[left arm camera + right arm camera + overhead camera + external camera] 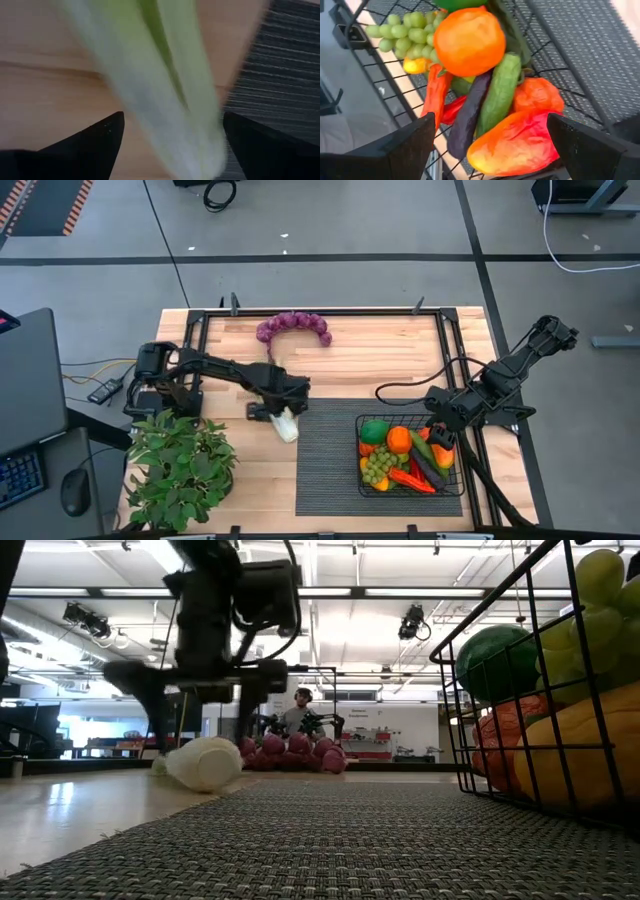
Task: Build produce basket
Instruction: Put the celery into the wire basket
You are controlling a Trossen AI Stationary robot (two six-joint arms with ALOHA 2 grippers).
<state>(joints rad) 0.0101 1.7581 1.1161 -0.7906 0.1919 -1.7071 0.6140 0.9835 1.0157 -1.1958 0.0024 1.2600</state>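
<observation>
On wooden table (340, 355) — ribbed mat (330, 460), leek (287, 426)

The basket (363, 480) sits on the mat (325, 460) near the table's (380, 350) right front corner. The leek (285, 425) lies at the mat's left rear corner. A string of red onions lies along the rear edge; a potted plant (180, 470) stands at the left front corner.

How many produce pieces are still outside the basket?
2: the string of red onions at the table's far edge, and the leek under the left gripper, beside the mat.
</observation>
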